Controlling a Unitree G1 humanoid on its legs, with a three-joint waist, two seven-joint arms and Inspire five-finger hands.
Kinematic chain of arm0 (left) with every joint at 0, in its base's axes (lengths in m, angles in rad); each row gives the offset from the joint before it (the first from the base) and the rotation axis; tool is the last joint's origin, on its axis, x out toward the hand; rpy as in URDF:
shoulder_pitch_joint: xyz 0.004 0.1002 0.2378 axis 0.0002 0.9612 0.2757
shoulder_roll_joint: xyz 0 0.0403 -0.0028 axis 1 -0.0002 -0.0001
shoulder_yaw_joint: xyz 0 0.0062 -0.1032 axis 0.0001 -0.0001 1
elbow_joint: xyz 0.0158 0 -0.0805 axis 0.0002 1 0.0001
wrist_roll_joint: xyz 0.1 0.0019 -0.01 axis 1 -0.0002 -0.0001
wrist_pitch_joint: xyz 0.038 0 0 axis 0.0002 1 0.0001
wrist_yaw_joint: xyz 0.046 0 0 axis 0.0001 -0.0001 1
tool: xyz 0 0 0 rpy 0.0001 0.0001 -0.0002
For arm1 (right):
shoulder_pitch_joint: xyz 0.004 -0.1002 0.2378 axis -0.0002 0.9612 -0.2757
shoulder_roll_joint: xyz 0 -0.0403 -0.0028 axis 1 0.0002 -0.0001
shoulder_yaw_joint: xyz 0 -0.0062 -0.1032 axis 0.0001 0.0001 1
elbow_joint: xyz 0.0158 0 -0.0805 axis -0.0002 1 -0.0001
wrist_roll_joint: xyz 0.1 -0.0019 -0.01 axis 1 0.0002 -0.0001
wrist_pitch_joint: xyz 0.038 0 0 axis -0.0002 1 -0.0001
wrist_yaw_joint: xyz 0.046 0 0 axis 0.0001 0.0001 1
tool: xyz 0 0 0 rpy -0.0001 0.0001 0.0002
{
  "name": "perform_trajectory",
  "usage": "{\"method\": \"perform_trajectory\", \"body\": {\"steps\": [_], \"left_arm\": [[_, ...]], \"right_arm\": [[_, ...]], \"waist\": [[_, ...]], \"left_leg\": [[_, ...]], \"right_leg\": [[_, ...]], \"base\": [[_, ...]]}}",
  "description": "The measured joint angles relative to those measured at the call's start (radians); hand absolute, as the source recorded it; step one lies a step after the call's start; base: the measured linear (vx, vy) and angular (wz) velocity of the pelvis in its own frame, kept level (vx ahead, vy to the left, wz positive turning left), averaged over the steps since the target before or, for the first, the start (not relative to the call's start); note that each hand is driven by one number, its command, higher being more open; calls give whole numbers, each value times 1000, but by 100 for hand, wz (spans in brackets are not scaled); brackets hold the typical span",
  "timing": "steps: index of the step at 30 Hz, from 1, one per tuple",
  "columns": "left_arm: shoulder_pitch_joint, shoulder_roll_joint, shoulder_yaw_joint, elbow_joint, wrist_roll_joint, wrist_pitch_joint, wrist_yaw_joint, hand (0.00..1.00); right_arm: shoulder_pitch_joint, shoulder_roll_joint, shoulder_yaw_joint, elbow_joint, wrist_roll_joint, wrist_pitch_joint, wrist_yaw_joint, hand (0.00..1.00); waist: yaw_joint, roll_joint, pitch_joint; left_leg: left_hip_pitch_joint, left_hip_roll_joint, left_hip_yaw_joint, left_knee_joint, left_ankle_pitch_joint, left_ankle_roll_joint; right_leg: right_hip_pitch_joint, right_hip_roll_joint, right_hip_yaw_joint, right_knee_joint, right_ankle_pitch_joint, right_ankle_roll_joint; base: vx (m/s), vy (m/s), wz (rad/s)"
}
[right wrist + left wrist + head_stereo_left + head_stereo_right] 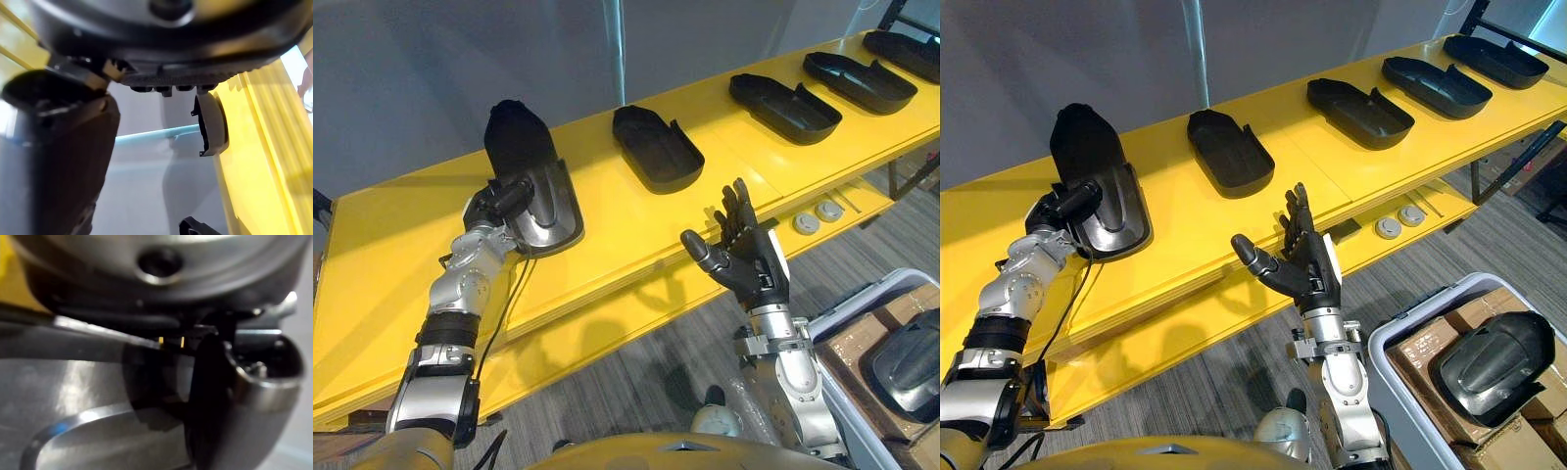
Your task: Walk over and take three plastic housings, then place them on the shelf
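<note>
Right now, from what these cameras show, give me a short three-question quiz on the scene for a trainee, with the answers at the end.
1. Count: besides the held housing in the left hand, how many loose housings lie on the yellow shelf?
2. True or false: the right hand grips a housing.
3. The spare housing rests: A) on the floor, B) on cardboard boxes in the bin, C) on the shelf.
Key: 1 four; 2 false, it is open and empty; 3 B.
</note>
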Motion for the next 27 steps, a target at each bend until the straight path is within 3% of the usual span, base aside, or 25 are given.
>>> {"method": "perform_trajectory", "body": {"steps": [13,17,21,24,27], "left_arm": [[-64,17,-2,132,26,0,32,100],[-92,17,-2,156,25,-4,81,100],[-94,17,-1,171,25,-49,144,100],[-93,17,1,172,28,-54,137,100],[-93,17,1,172,131,-54,71,100]], "right_arm": [[12,1,23,0,21,0,-20,100],[12,1,22,0,39,0,-22,100],[12,2,30,0,39,0,-22,100],[12,2,44,0,39,0,-23,100],[12,3,53,0,39,0,-22,100]], "waist": [[-9,8,5],[-11,8,6],[-17,5,8],[-15,3,10],[-10,-3,13]], "left_leg": [[8,16,24,37,-21,-4],[10,17,30,38,-21,-4],[11,17,32,37,-21,-4],[11,17,32,37,-21,-4],[12,17,33,37,-21,-4]], "right_leg": [[11,13,20,-28,18,-4],[11,16,25,-35,25,-4],[11,17,27,-35,26,-4],[11,17,28,-35,26,-4],[11,17,31,-35,27,-4]], "base": [[-5,3,-6],[-3,2,-4],[0,0,0],[0,0,0],[0,0,0]]}}
